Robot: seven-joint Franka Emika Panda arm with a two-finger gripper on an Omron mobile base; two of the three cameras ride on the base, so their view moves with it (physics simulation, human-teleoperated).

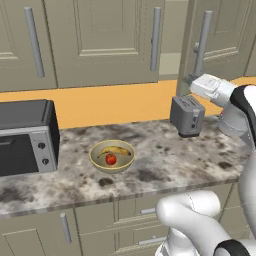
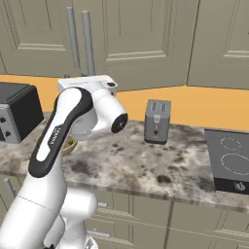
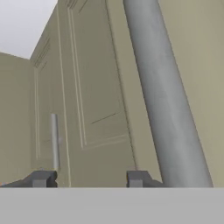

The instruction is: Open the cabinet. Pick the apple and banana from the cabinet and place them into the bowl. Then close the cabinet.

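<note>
1. The arm rises from the base in front of the counter and bends up toward the wall units, its white wrist held level at the height of the cabinet's lower edge.
2. The gripper points at the cabinet. In the hand view its two dark fingertips stand apart with nothing between them, so the jaws are parted and hold nothing.
3. The right fingertip sits just beside the foot of a thick grey bar handle; whether it touches cannot be told. The handle runs up and away across that view, outside the gap between the fingers.
4. In the left base view the hand is by the lower end of the handle on the right-hand door, which stands swung out a little from the cabinet face.
5. On the marbled counter, near its front, sits the bowl. The banana lies curved inside it and the apple rests just in front of the banana.
6. Left of the bowl a dark toaster oven stands against the orange backsplash.
7. A grey toaster stands further back and to the right, just below the hand and between the bowl and the arm's wrist.
8. At the far right of the counter is a black cooktop.
9. Behind everything, the olive-beige doors line the wall.
</note>
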